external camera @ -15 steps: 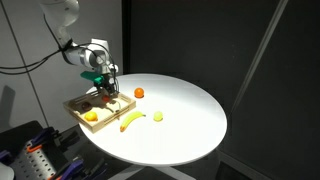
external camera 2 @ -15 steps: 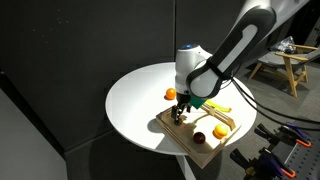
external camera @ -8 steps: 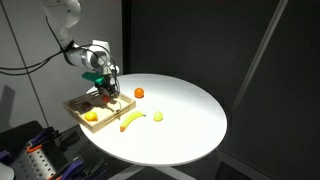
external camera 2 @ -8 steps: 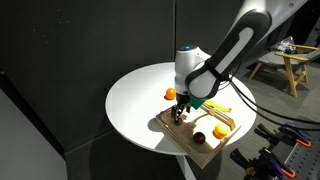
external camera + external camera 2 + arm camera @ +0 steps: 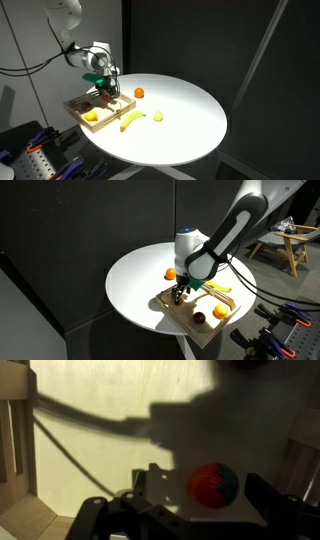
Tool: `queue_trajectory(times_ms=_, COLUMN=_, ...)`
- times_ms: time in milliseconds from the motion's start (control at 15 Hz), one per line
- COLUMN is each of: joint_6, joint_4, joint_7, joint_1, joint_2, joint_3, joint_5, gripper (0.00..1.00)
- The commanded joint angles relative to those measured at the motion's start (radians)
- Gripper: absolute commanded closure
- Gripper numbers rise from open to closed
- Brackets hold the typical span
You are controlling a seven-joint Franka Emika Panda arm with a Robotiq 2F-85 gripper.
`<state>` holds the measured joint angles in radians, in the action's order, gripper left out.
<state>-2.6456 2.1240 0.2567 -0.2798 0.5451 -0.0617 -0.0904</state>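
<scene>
My gripper [image 5: 107, 88] hangs low over a wooden tray [image 5: 76, 104] at the edge of a round white table [image 5: 185, 125]; it also shows in the other exterior view [image 5: 180, 292]. In the wrist view the gripper [image 5: 208, 510] is open, with a small red and green round fruit [image 5: 213, 482] lying on the tray floor between the two fingers. The fingers stand apart from it on both sides. The tray [image 5: 186, 319] also holds an orange fruit [image 5: 219, 310] and a dark red fruit [image 5: 199, 316].
A small orange fruit [image 5: 139, 93], a banana [image 5: 133, 120] and a yellow-green fruit [image 5: 157, 116] lie on the table beside the tray. The tray's wooden walls [image 5: 12, 450] stand close around the gripper. Dark panels stand on some sides of the table.
</scene>
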Motion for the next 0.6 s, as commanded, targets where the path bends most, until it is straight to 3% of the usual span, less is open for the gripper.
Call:
queue_trajectory(times_ms=0, joint_6=-0.003, joint_4=-0.023, joint_7=0.003, joint_1=-0.019, joint_2=0.017, joint_3=0.020, joint_5=-0.019, gripper=0.00)
queue_trajectory(times_ms=200, joint_6=-0.001, joint_4=-0.026, joint_7=0.000, joint_1=-0.020, joint_2=0.021, joint_3=0.022, joint_5=-0.018, gripper=0.00)
queue_trajectory(times_ms=267, joint_6=0.000, joint_4=-0.027, joint_7=-0.002, joint_1=-0.020, joint_2=0.022, joint_3=0.021, joint_5=-0.017, gripper=0.19)
queue_trajectory(times_ms=533, joint_6=0.000, joint_4=-0.028, joint_7=-0.006, joint_1=-0.021, joint_2=0.024, joint_3=0.021, joint_5=-0.017, gripper=0.51)
